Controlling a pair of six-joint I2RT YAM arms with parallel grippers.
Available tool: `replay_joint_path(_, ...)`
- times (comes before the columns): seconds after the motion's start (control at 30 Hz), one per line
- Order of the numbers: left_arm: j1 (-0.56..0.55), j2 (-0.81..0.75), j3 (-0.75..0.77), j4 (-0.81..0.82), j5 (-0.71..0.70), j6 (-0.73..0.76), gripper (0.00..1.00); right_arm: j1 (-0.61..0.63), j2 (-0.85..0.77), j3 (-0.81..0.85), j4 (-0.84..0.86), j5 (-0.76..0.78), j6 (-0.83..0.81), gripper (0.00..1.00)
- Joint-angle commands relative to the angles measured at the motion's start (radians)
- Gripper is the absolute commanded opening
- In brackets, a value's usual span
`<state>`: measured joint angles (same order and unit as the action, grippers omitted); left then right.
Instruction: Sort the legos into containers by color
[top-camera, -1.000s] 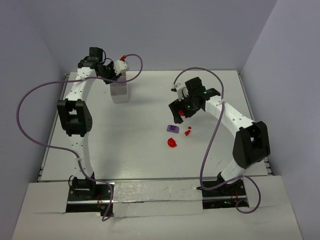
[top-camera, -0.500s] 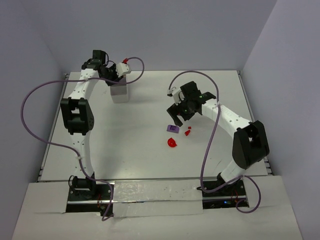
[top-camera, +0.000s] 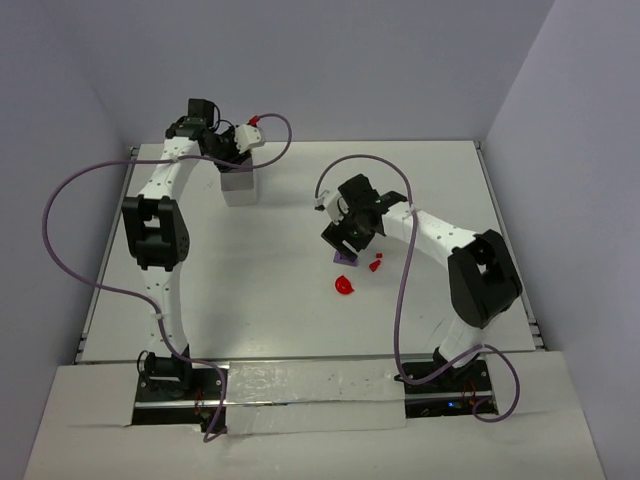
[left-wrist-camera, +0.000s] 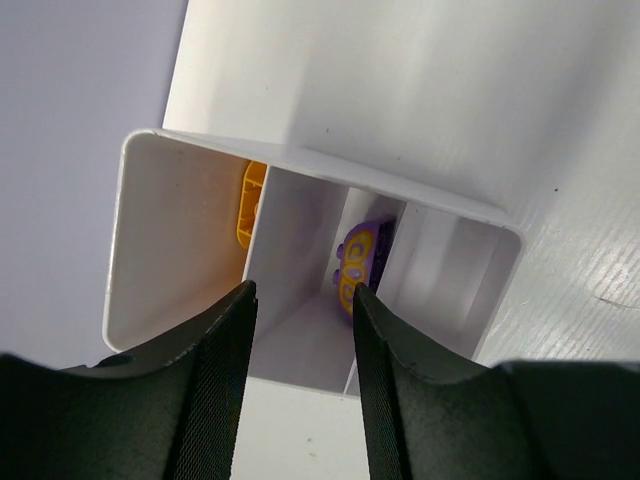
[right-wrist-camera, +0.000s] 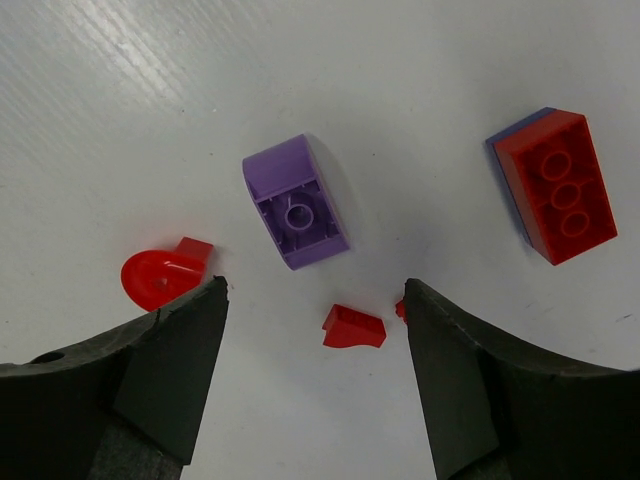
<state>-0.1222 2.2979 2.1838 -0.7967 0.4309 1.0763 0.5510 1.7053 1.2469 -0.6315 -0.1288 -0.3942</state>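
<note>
The white tray (top-camera: 240, 188) stands at the back left. My left gripper (top-camera: 232, 157) is open and empty just above it. In the left wrist view the gripper (left-wrist-camera: 303, 330) looks into the tray (left-wrist-camera: 160, 240), which holds an orange lego (left-wrist-camera: 251, 205) and a purple piece with yellow rings (left-wrist-camera: 361, 260). My right gripper (top-camera: 347, 242) is open over loose legos. In the right wrist view the gripper (right-wrist-camera: 315, 300) has a small red piece (right-wrist-camera: 354, 327) between its fingers. A purple lego (right-wrist-camera: 296, 203), a red round piece (right-wrist-camera: 162, 276) and a red brick (right-wrist-camera: 555, 185) lie around it.
In the top view the purple lego (top-camera: 346, 260) is partly hidden under my right gripper. The small red piece (top-camera: 377, 265) and the red round piece (top-camera: 345, 285) lie just in front of it. Grey walls enclose the table at the back and sides.
My right gripper has moved left and nearer, from beside the legos to right above the purple one. My left gripper has shifted slightly right and settled over the tray.
</note>
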Motion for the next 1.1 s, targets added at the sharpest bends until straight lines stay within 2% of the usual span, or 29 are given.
replay_joint_path(0.0, -0.014, -0.136, 0.009, 0.007, 0.063, -0.029, 0.51, 0.009, 0.019, -0.001, 0.049, 0.045, -0.033, 0.76)
replay_joint_path(0.27, -0.013, -0.302, -0.033, 0.03, 0.221, -0.207, 0.53, 0.026, 0.058, 0.002, 0.043, 0.034, -0.061, 0.71)
replay_joint_path(0.5, -0.005, -0.48, -0.216, 0.09, 0.377, -0.379, 0.55, 0.045, 0.127, 0.023, 0.026, 0.006, -0.092, 0.7)
replay_joint_path(0.63, 0.036, -0.569, -0.317, 0.199, 0.497, -0.559, 0.56, 0.046, 0.167, 0.028, 0.03, 0.002, -0.118, 0.67)
replay_joint_path(0.7, 0.062, -0.618, -0.401, 0.277, 0.555, -0.709, 0.55, 0.046, 0.184, 0.025, 0.036, 0.0, -0.132, 0.62)
replay_joint_path(0.77, 0.095, -0.662, -0.487, 0.37, 0.627, -0.843, 0.54, 0.047, 0.189, 0.016, 0.053, -0.002, -0.145, 0.53)
replay_joint_path(0.8, 0.107, -0.683, -0.524, 0.409, 0.646, -0.893, 0.54, 0.046, 0.187, 0.014, 0.06, -0.004, -0.147, 0.46)
replay_joint_path(0.87, 0.118, -0.729, -0.601, 0.473, 0.659, -0.95, 0.54, 0.046, 0.172, 0.013, 0.065, -0.017, -0.144, 0.41)
replay_joint_path(0.93, 0.119, -0.819, -0.735, 0.551, 0.603, -1.037, 0.53, 0.051, 0.104, 0.026, 0.07, -0.077, -0.115, 0.32)
replay_joint_path(1.07, 0.119, -0.885, -0.864, 0.551, 0.535, -1.151, 0.5, 0.069, -0.006, 0.074, 0.093, -0.162, -0.061, 0.22)
